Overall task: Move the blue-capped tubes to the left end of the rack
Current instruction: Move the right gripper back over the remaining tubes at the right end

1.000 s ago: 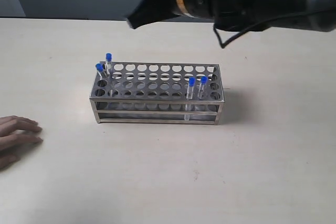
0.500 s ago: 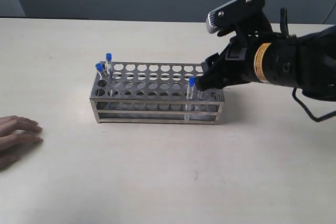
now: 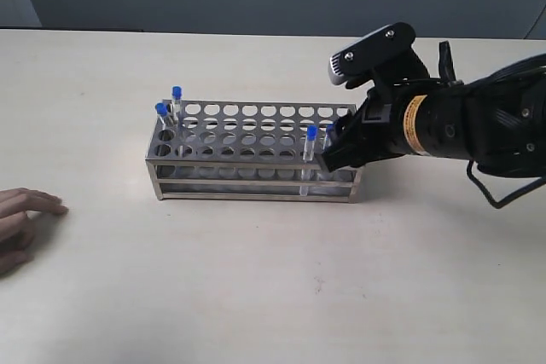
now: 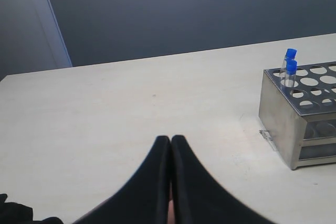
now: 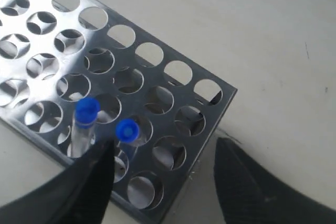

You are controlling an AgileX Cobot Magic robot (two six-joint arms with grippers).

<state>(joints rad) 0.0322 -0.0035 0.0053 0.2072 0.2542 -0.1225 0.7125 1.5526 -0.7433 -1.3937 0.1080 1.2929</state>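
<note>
So the right gripper [image 5: 163, 145] is down at the right end of the rack [image 3: 256, 151] with its jaws spread wide and nothing in them yet. Of the four blue-capped tubes, two already sit in holes at the left end [image 3: 177, 95] and two are at the right end. One of those is a tube [image 5: 126, 129] standing in the gap between the jaws, just beside one finger. Its neighbour [image 5: 86, 109] is right at that same finger's edge. That's the bit that worries me. The pair stand so close together that if the jaws close from here, the near finger could shove the neighbour sideways or pinch both at once. If the tube isn't centred it'll probably tilt in its hole, then scrape or jam on the way up and maybe drag the light rack along the desk [image 3: 256, 296]. These tubes are thin and slick-looking, so I'd guess an off-centre grip could let one slip too. There's also a person's hand [image 3: 21, 219] resting on the desk out past the left end, not ideal once a tube heads that way. The left gripper [image 4: 170, 139] is parked well off the rack with its jaws pressed together, empty. As for labels, there's a yellow-orange band [image 3: 415, 124] on the right arm with some dark marks, too small to read, and nothing legible on the tubes or rack.
</note>
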